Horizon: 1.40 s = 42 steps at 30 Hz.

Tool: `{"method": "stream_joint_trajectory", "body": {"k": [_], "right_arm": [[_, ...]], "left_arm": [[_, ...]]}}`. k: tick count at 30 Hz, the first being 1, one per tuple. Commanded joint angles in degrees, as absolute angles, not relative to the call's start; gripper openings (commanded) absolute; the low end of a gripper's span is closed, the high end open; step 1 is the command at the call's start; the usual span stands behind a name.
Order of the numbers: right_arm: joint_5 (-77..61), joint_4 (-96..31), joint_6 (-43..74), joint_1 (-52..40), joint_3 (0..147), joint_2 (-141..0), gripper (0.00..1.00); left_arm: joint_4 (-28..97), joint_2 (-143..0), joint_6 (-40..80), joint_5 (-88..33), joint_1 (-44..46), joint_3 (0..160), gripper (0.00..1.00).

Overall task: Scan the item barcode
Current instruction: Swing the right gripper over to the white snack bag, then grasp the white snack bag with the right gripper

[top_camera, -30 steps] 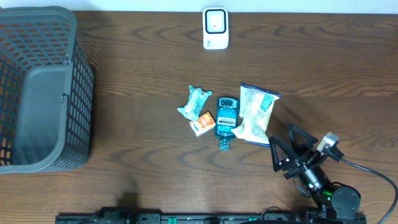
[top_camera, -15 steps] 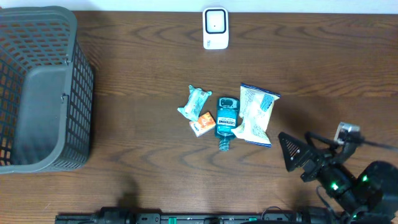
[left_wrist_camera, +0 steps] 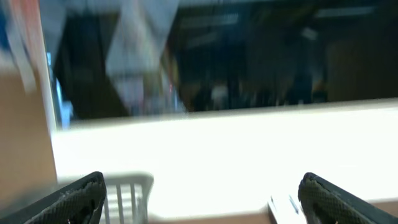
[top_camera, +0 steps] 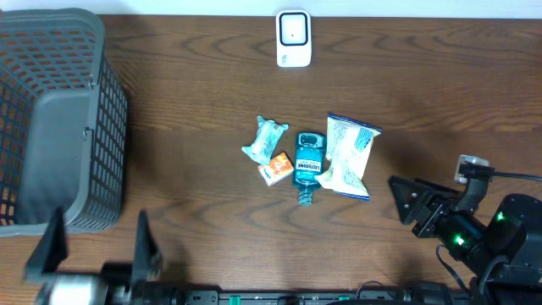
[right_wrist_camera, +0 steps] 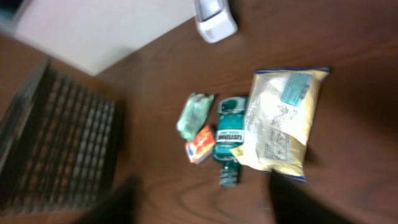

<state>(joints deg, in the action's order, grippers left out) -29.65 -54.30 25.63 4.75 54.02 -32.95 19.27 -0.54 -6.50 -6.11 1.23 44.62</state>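
I see left gripper wide, empty. Right gripper part-spread, empty, near snack bag. Listerine bottle touches bag.

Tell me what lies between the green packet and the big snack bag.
Between the green packet and the snack bag lies the teal Listerine bottle, a small orange packet at its left; the overhead view shows both.

- Overhead: fixed, looking straight down on the worktop; left end effector and right end effector sit at the near edge.
- Left wrist: level, blurred, looking outward beyond its end effector.
- Right wrist: raised, tilted down ahead of its end effector; shares basket, scanner and item cluster with overhead.
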Motion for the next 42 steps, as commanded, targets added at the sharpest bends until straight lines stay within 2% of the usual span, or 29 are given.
{"method": "stream_joint_trajectory", "body": {"k": [1,4,7,8,9,16,21,23,30,36,42], "right_arm": [[-23.9,-54.8,29.8,4.8,53.5,-33.1,0.35],[-23.9,-52.8,31.5,4.7,51.0,-33.6,0.16],[-22.3,-48.4,31.8,4.2,46.9,-35.6,0.1],[-21.3,-46.6,32.2,3.9,45.3,-36.7,0.04],[-20.8,-45.0,32.8,3.5,44.2,-38.0,0.02],[-20.6,-31.0,33.8,-5.3,42.0,-54.7,0.01],[-6.3,-25.8,38.9,-17.0,44.2,-71.2,0.01],[-5.9,-25.7,39.9,-19.4,47.1,-77.1,0.01],[-3.3,-27.1,39.9,-20.6,54.4,-85.4,0.01],[1.7,-27.7,39.8,-20.7,54.3,-86.2,0.01],[3.1,-26.5,39.8,-20.7,54.3,-93.8,0.01]], "left_arm": [[19.2,-0.4,0.3,-2.9,1.3,37.9,0.98],[19.4,-0.4,2.3,-2.9,1.3,33.1,0.98],[20.6,-0.4,3.2,-2.9,1.3,29.6,0.98],[21.4,-0.4,3.8,-2.9,1.3,28.7,0.98],[22.0,-0.4,4.5,-2.9,1.3,28.0,0.98],[27.7,-0.4,4.9,-2.9,1.3,24.8,0.98],[29.5,-0.6,4.8,-2.2,1.3,23.3,0.98],[28.7,-0.6,4.4,-1.8,1.3,21.8,0.98],[19.0,-0.6,2.0,-1.9,1.3,13.4,0.98],[18.5,-0.6,2.0,-1.9,1.3,7.7,0.98],[17.8,-1.3,2.2,-2.1,1.3,5.5,0.98]]}}
